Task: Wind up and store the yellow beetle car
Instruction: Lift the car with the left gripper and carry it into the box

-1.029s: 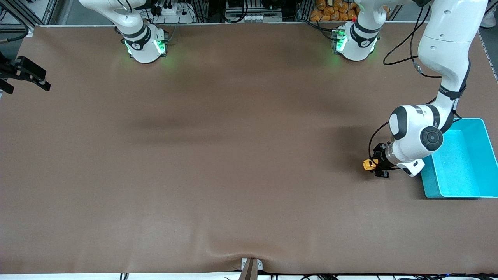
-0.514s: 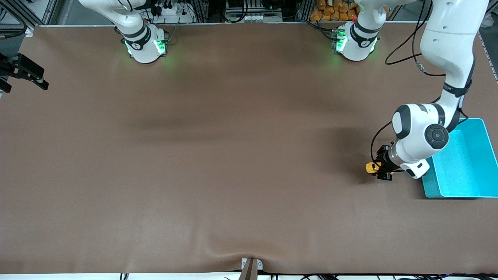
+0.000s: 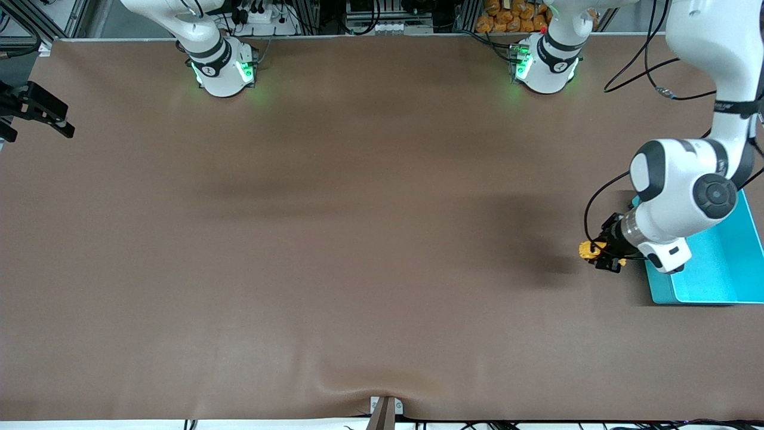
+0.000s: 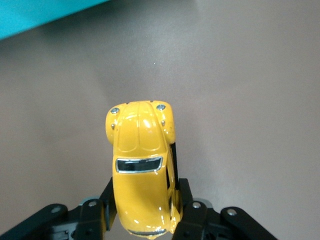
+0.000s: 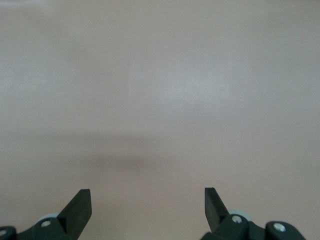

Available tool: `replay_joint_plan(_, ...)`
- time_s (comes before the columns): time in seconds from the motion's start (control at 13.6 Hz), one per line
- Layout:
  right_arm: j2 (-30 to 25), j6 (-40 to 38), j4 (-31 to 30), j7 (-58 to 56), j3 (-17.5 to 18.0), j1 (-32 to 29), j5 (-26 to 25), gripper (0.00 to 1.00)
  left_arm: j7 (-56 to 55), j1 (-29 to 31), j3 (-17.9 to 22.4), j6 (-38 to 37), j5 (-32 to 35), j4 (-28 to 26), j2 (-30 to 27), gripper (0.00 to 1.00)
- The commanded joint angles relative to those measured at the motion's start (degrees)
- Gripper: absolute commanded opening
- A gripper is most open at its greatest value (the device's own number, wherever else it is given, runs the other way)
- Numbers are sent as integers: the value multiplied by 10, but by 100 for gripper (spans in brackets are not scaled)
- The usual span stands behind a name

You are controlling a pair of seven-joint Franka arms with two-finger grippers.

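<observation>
The yellow beetle car (image 3: 587, 250) hangs above the brown table mat, with my left gripper (image 3: 598, 254) shut on its sides. It is just beside the teal bin (image 3: 716, 272), on the bin's side toward the right arm's end of the table. Its shadow falls on the mat below. In the left wrist view the car (image 4: 142, 160) sits nose outward between the black fingers (image 4: 186, 200), rear end at the left gripper (image 4: 145, 200). A corner of the bin (image 4: 40, 12) shows there. My right gripper (image 3: 42, 110) waits at the right arm's end of the table, open (image 5: 147, 200) over bare mat.
The bin stands at the left arm's end of the table, partly covered by the left arm's wrist (image 3: 686, 197). A small clamp (image 3: 385, 411) sits at the table edge nearest the front camera. Cables (image 3: 656, 89) trail near the left arm's base.
My left gripper has risen with the car and carried it toward the teal bin. The right gripper shifted slightly at first, then stayed still.
</observation>
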Motion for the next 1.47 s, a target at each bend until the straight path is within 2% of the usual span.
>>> replay_joint_plan(0.0, -3, -5, 4, 9, 1, 3, -5, 100, 71, 15, 3, -46, 12, -3, -41, 0)
replay_joint_plan(0.37, -3, -5, 4, 9, 1, 2, -6, 100, 241, 71, 3, -84, 12, -3, -70, 0)
replay_joint_plan(0.96, -3, -11, 7, 9, 1, 2, -5, 100, 558, 189, 3, -86, 17, -5, -62, 0)
replay_joint_plan(1.25, -3, -12, 7, 9, 1, 1, -6, 100, 619, 210, 3, -73, 96, -4, -46, 0)
replay_joint_plan(1.4, -3, -12, 8, 9, 0, 1, -6, 100, 654, 214, 3, -45, 110, -4, -32, 0)
